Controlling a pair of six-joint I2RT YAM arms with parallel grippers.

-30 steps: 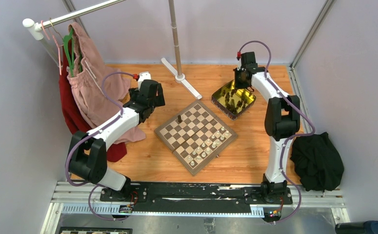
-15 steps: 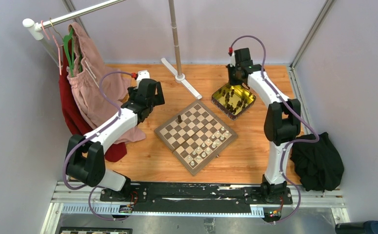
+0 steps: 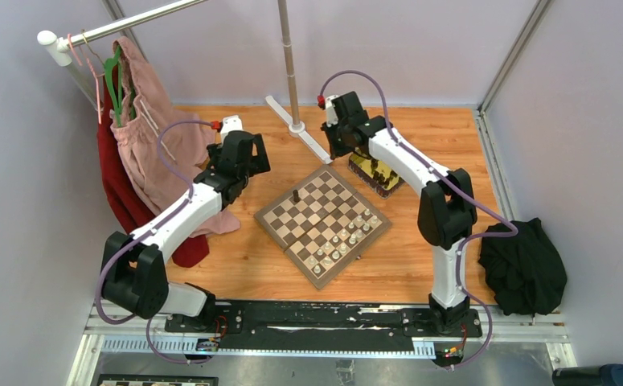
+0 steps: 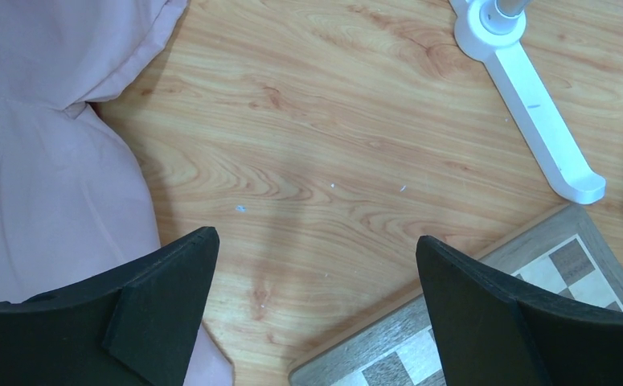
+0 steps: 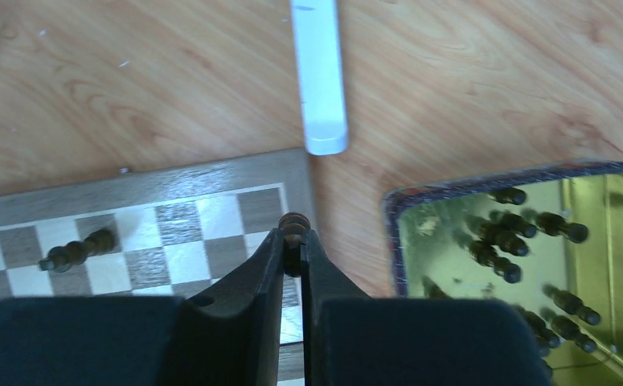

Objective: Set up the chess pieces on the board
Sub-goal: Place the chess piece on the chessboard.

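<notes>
At the near edge of the pale wooden desk (image 3: 412, 269) both arms rise from their bases. A crumpled black cloth (image 3: 525, 265) lies at the near right. In the middle lies the flat square wooden chessboard (image 3: 288, 229), with dark and cream checks and a brown border, turned corner-on to the arms. Small cream chess pieces (image 3: 344, 240) stand in rows along its near-right side. One dark brown chess piece (image 3: 295, 195) stands alone near its far-left edge.

Left of the board, the left gripper (image 4: 316, 241) hovers over bare desk beside that far-left edge. Its fingers are spread wide with nothing between them. A pink garment (image 4: 43, 161) lies just to its left.

Further back, the right gripper (image 5: 292, 245) hangs over the board's far corner. It is clenched on a dark brown chessman (image 5: 293, 225), whose rounded top shows between the fingertips. Whether the chessman touches the board I cannot tell.

Just to the right of that corner sits the yellow-gold square tin (image 5: 485, 178), with more dark chess pieces (image 5: 497, 241) inside it. Beyond the board the white foot of a stand (image 5: 317, 72) lies on the desk, its pole going up. At the far left the pink garment and a red garment (image 3: 119, 197) hang below a rail (image 3: 131, 20) that also carries a green hanger (image 3: 113, 80).
</notes>
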